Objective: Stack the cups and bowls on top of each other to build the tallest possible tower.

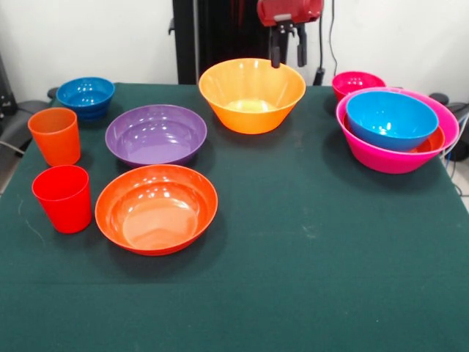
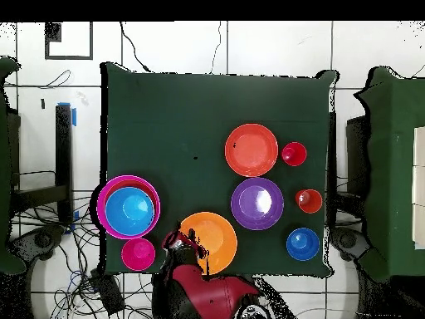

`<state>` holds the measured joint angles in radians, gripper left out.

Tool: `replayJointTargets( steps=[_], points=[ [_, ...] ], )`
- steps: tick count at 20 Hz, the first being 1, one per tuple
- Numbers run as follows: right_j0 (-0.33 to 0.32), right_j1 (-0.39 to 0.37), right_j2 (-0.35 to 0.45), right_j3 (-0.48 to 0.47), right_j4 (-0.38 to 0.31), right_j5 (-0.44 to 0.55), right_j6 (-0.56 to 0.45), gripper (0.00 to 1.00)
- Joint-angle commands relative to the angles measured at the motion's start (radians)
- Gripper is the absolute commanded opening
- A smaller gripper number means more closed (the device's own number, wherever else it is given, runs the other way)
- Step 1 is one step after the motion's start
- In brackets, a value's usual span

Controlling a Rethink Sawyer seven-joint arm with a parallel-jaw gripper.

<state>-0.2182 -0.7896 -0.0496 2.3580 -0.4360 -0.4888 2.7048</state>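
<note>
My gripper (image 1: pixel 287 50) is open and empty, hanging over the far rim of the yellow-orange bowl (image 1: pixel 251 99); it also shows in the overhead view (image 2: pixel 184 243). The tower at the right is a large pink bowl (image 1: pixel 396 161) holding a shallow red-orange bowl (image 1: pixel 434 142) and a blue bowl (image 1: pixel 391 119). A small pink-red bowl (image 1: pixel 357 82) stands behind it. A purple bowl (image 1: pixel 156 134), a second red-orange bowl (image 1: pixel 156 209), a second blue bowl (image 1: pixel 86 95), an orange cup (image 1: pixel 55 136) and a red cup (image 1: pixel 64 198) stand apart on the left.
The green table (image 1: pixel 322 264) carries everything. In the overhead view the arm's red body (image 2: pixel 203 295) sits at the table's bottom edge. Dark chairs (image 2: pixel 382 166) flank the table.
</note>
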Motion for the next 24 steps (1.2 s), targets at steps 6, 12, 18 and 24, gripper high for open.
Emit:
replayJointTargets(
  steps=[6,12,18,24],
  points=[
    [0.026,0.206,0.041,-0.157,0.066,-0.108,0.091,1.0],
    [0.027,0.268,-0.011,-0.209,0.039,-0.076,0.027,1.0],
    [0.032,0.306,-0.025,-0.225,0.03,-0.084,0.031,1.0],
    [0.057,0.353,-0.041,-0.232,0.045,-0.125,0.046,1.0]
  ],
)
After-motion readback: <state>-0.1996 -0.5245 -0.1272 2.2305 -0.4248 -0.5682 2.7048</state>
